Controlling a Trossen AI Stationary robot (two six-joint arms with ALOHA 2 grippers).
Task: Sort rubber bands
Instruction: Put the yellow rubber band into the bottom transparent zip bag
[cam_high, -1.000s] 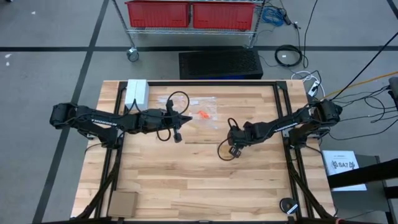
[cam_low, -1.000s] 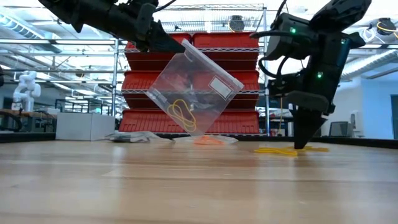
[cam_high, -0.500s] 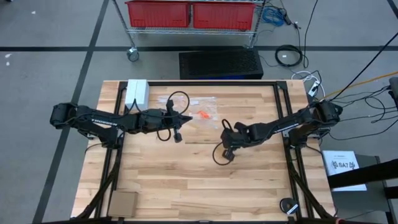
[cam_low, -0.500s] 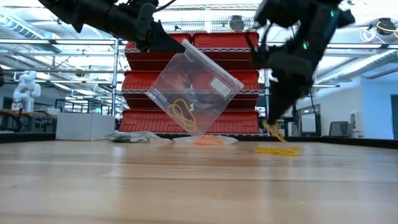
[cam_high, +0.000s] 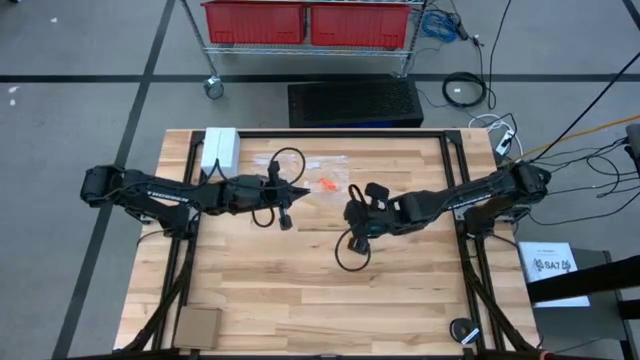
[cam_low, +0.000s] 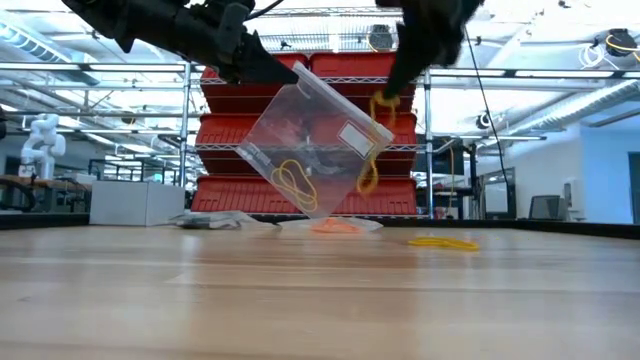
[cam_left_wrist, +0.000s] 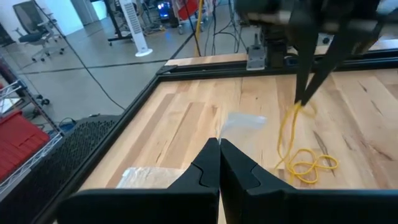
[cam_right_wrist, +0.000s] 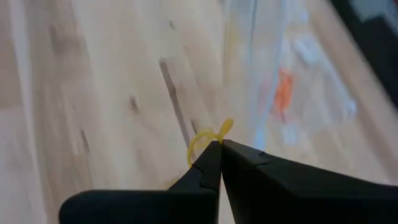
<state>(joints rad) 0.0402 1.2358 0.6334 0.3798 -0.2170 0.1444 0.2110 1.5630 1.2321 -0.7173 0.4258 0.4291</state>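
My left gripper (cam_low: 268, 68) is shut on a clear zip bag (cam_low: 315, 140), which hangs tilted above the table with yellow rubber bands (cam_low: 293, 180) inside. My right gripper (cam_low: 385, 98) is up beside the bag's right edge, shut on one yellow rubber band (cam_low: 368, 175); the left wrist view also shows that band (cam_left_wrist: 287, 127). More yellow bands (cam_low: 445, 242) lie on the wood below and to the right. Orange bands (cam_high: 325, 184) lie in a clear bag flat on the table behind. My left gripper pinches the bag's upper edge at its top corner (cam_low: 298, 74) between the two fingers, coming nearly level from the table's left. The bag hangs below the fingers, tilted and clear of the table. My right gripper pinches the yellow band's upper end (cam_right_wrist: 210, 138) between its fingertips, slanting down from the table's right. The band hangs slack below the fingers (cam_left_wrist: 303, 93), clear of the table.
More clear bags (cam_high: 325, 165) lie at the table's far middle. A white box (cam_high: 220, 148) stands at the far left corner, a brown pad (cam_high: 197, 325) at the near left, and a black round thing (cam_high: 462, 330) at the near right. Red bins (cam_low: 310, 195) stand behind the table.
My right gripper has risen from the yellow bands on the table and gone left toward the hanging bag, turning as it went. It has carried one yellow band up with it. The other yellow bands stay on the wood.
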